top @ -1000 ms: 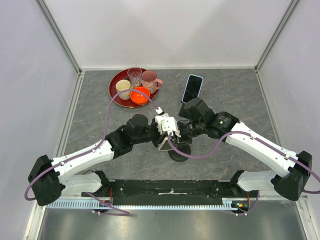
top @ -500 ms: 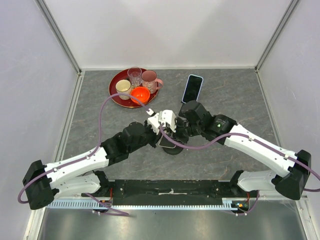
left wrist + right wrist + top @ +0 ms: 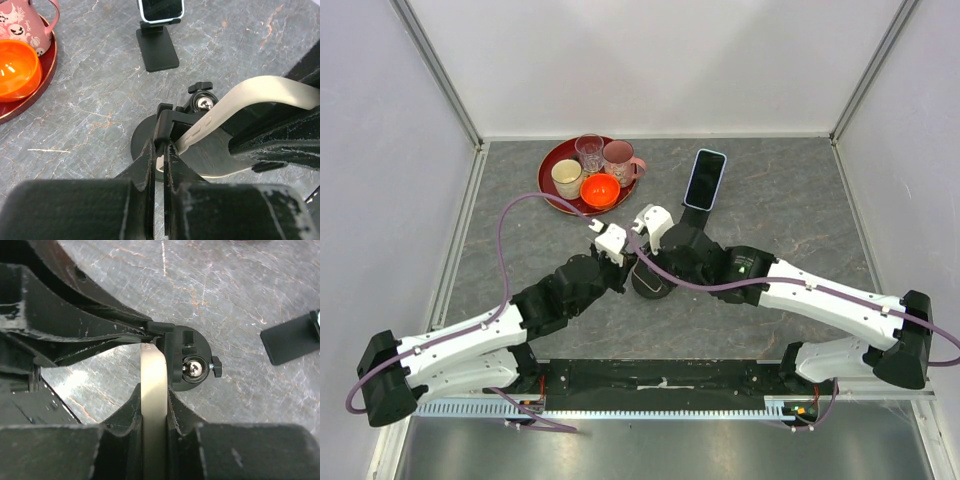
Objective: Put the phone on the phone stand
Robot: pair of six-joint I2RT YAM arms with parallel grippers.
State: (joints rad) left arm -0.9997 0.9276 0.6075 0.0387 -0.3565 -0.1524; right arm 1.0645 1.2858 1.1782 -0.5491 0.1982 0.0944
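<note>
The grey surface (image 3: 770, 200) carries everything, and I place it all from the round-footed stand (image 3: 142, 137) in the middle, where both my arms meet. Beyond the stand and off to its left sits the red tray (image 3: 542, 175) of cups. Beyond it to the right a second phone (image 3: 705, 178) leans on its own flat stand (image 3: 157, 50), well apart from my work. The phone (image 3: 152, 390) I care about, the one with the cream edge, is right at the stand. My right fingers (image 3: 172, 410) are pinching it by its two faces, holding it on edge so that its rim meets the stand's black holder, just beside the ball joint (image 3: 194, 368). My left fingers (image 3: 167, 157) are pressed almost together, nipping a thin tab of that same holder to steady it. As I judge it, the carrying is done and the phone has been brought up to its seat. I cannot tell whether it is properly lodged, since my own fingers hide the join. What is left is to settle it into the holder, see that it rests there, and let go with both.
</note>
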